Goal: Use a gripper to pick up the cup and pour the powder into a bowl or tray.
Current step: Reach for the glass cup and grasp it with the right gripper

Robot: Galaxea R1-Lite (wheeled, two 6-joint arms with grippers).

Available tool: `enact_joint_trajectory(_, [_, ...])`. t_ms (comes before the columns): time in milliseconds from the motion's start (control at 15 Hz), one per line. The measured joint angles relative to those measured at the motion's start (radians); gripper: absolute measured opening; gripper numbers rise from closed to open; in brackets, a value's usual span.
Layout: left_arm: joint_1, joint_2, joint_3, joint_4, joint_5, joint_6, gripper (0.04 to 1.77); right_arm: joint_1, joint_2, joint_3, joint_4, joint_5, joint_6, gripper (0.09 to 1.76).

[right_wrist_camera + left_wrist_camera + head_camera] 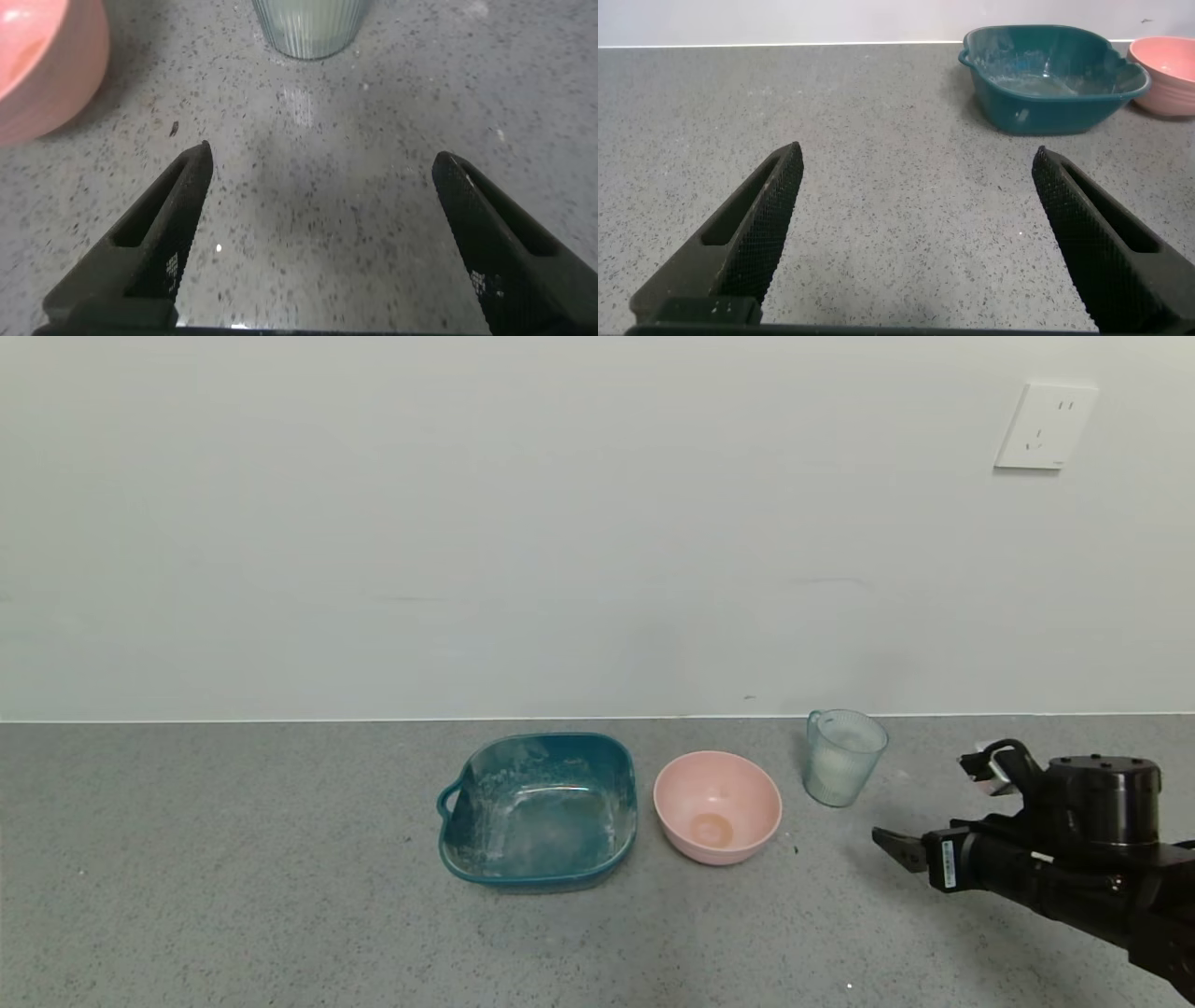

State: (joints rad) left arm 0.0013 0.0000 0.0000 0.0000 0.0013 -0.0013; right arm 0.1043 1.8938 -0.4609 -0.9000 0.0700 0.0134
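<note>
The pale blue-green ribbed cup (pixel 845 757) stands upright on the grey counter at the right, its handle toward the left, with pale powder (pixel 834 773) inside. Its base shows in the right wrist view (pixel 311 25). The teal tray (pixel 540 807) sits at the centre, smeared white inside; it also shows in the left wrist view (pixel 1049 76). My right gripper (pixel 887 845) is open and empty, low over the counter to the right of and nearer than the cup; the cup lies ahead of its jaws (pixel 320 163). My left gripper (pixel 917 159) is open over bare counter, out of the head view.
A round pink bowl (pixel 717 806) with a tan spot stands between tray and cup, and shows in the right wrist view (pixel 37 65) and the left wrist view (pixel 1166 75). A white wall with a socket (pixel 1045 427) runs behind the counter.
</note>
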Motion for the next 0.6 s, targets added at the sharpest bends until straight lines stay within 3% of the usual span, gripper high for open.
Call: enact_joint_trajectory(600, [0.000,0.000,0.000,0.000,0.000,0.000,1.76,0.030,0.203,-0.204,-0.034,-0.010,-0.025,1.71])
